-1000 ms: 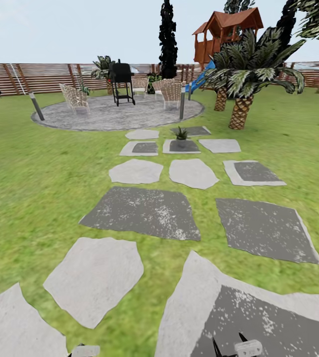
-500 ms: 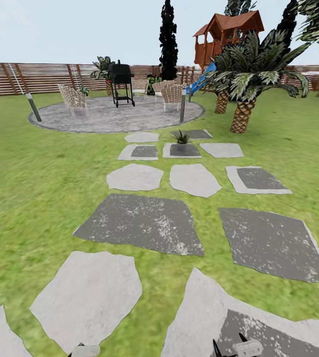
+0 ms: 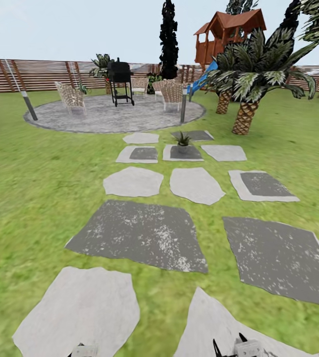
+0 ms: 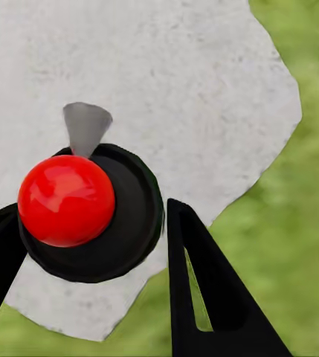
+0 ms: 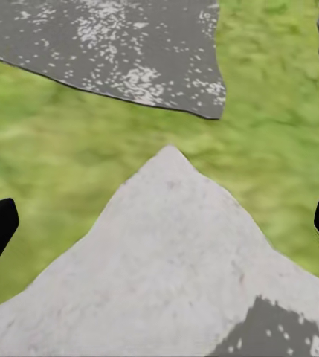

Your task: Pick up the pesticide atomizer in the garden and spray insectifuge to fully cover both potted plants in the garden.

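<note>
The left gripper (image 4: 92, 282) held the atomizer and the right gripper (image 5: 159, 230) hung spread and empty, while a potted plant (image 3: 182, 141), likely light and fragile, stood just short of the round patio (image 3: 110, 115).

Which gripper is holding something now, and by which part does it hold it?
The left gripper, by the atomizer's round black body. The right gripper is open over a pale stepping stone with nothing between its fingers. The left gripper has the atomizer with its red ball between its fingers.

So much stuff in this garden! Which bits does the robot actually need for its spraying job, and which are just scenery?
For the job:
- potted plant, a small rosette on a stepping stone before the patio

Just scenery:
- grill
- wicker chairs
- palm
- playhouse with its blue slide
- fence
- lamp posts

The sprayer is in the left gripper.
</note>
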